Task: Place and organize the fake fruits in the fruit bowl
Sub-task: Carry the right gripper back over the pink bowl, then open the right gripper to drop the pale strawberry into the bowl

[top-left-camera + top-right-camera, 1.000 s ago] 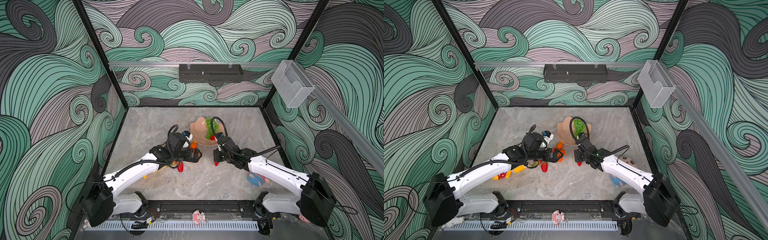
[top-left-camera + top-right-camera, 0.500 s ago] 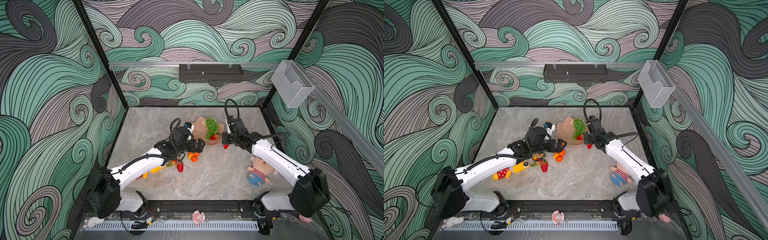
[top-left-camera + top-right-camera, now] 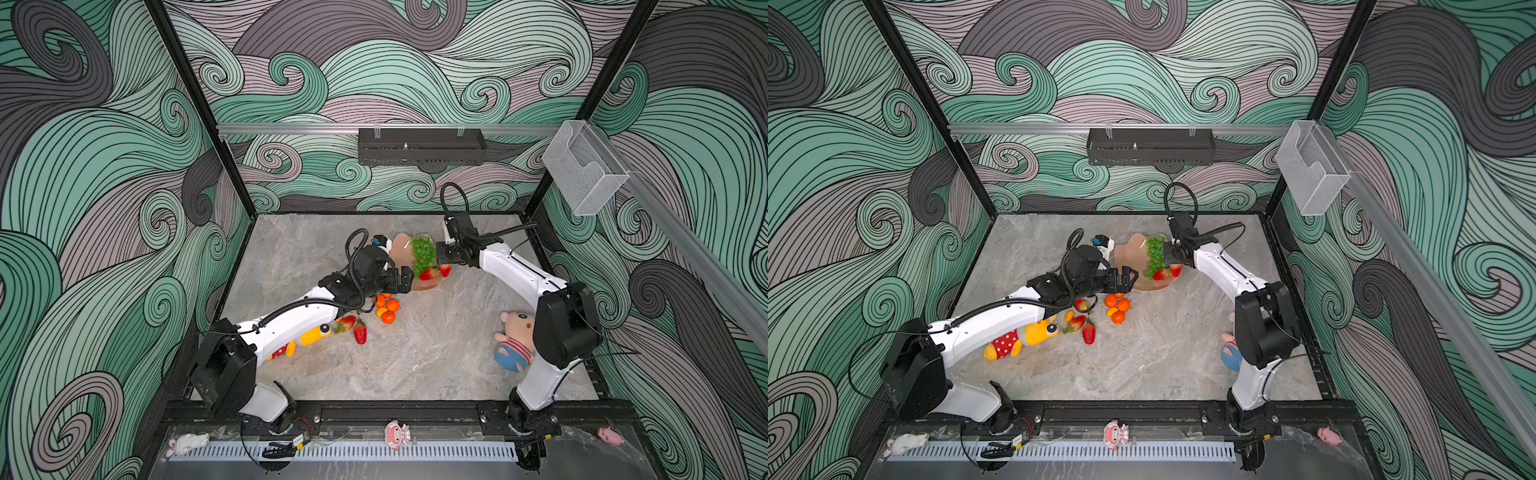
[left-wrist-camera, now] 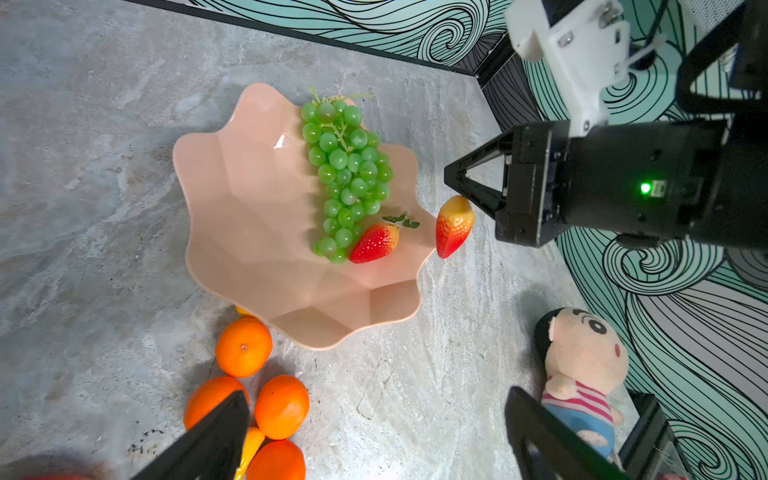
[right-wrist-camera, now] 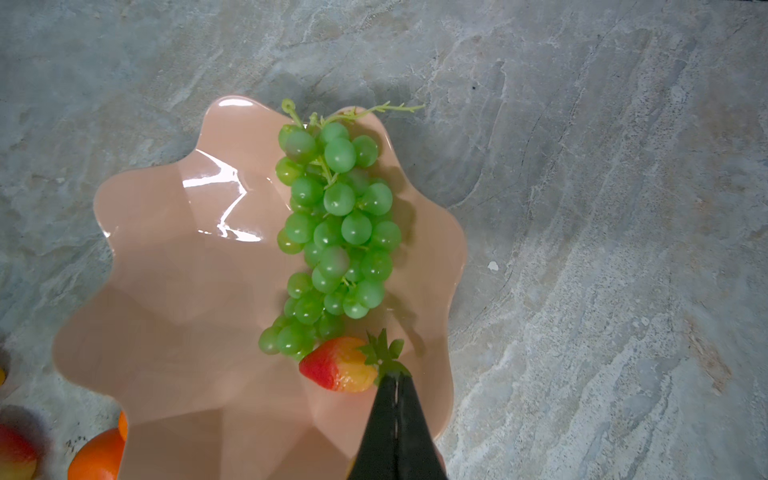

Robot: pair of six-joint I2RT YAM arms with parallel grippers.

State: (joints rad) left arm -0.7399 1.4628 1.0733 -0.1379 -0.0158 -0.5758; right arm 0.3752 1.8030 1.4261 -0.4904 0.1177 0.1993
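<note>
Strawberry [image 4: 454, 226] hangs pinched in right claw [image 4: 452, 176], long axis near-upright, tip down

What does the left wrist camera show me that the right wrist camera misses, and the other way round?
Left wrist only: the whole of a hanging strawberry under the shut right gripper at the fruit bowl rim, the plush doll, and the open left gripper. Right wrist only: the right gripper's fingers seen from behind, pressed together; only slivers of that strawberry show beside them. Both: the fruit bowl, with the grape bunch and a lying strawberry inside, and tangerines beside it.
</note>
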